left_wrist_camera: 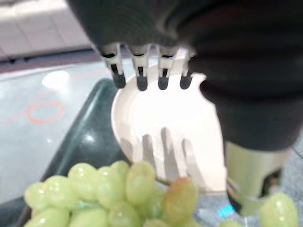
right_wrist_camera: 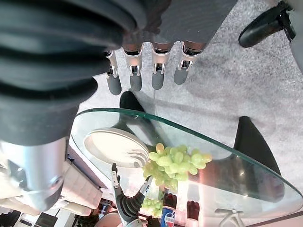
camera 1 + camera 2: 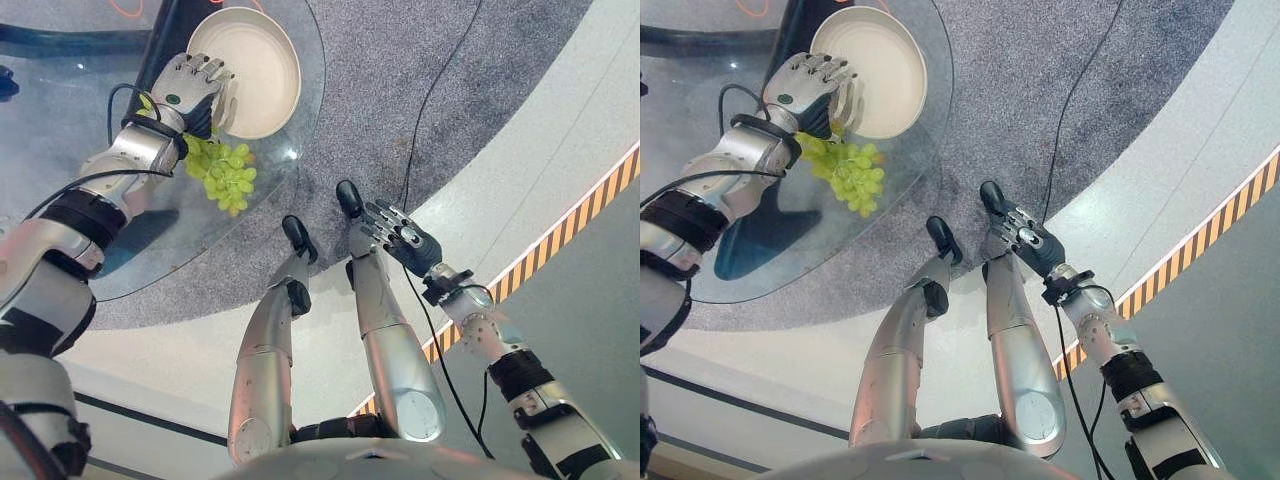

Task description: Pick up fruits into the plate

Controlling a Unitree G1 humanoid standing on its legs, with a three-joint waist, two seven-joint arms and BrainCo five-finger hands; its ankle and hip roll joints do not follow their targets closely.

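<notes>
A bunch of green grapes (image 3: 225, 175) lies on the round glass table (image 3: 150, 250), just this side of a cream plate (image 3: 255, 70) that holds nothing. My left hand (image 3: 190, 90) hovers over the plate's near left rim, beyond the grapes, with its fingers (image 1: 139, 80) straight and nothing in them. In the left wrist view the grapes (image 1: 123, 194) sit below the palm with the plate (image 1: 165, 127) past them. My right hand (image 3: 405, 240) hangs open low on the right, off the table, above the carpet.
The table's dark base (image 3: 160, 45) shows through the glass by the plate. Grey carpet (image 3: 430, 70) lies under and right of the table. A yellow-and-black striped line (image 3: 580, 205) crosses the pale floor at the right.
</notes>
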